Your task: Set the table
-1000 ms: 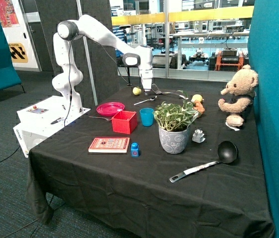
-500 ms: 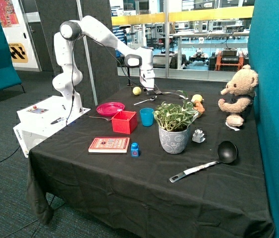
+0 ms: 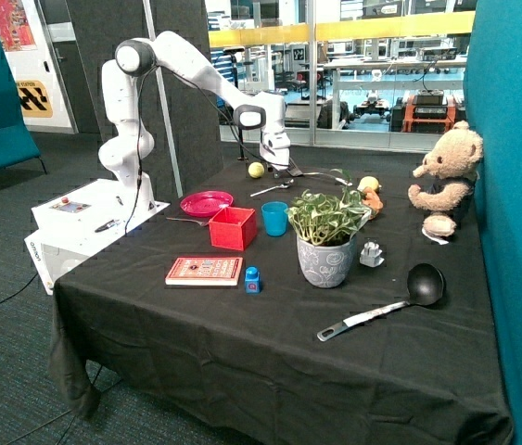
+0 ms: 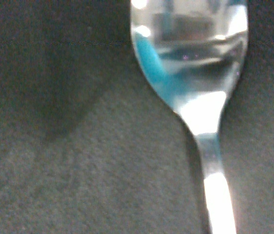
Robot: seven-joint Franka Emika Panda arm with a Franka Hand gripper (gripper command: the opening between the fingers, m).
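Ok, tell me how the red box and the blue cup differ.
The red box is square-sided and red; the blue cup is round and blue. The box is wider and squatter, the cup narrower. The box stands beside the pink plate, the cup beside the potted plant. Both stand upright, open-topped, on the black tablecloth.

Legible text: "ION" on the yellow sign at the left.
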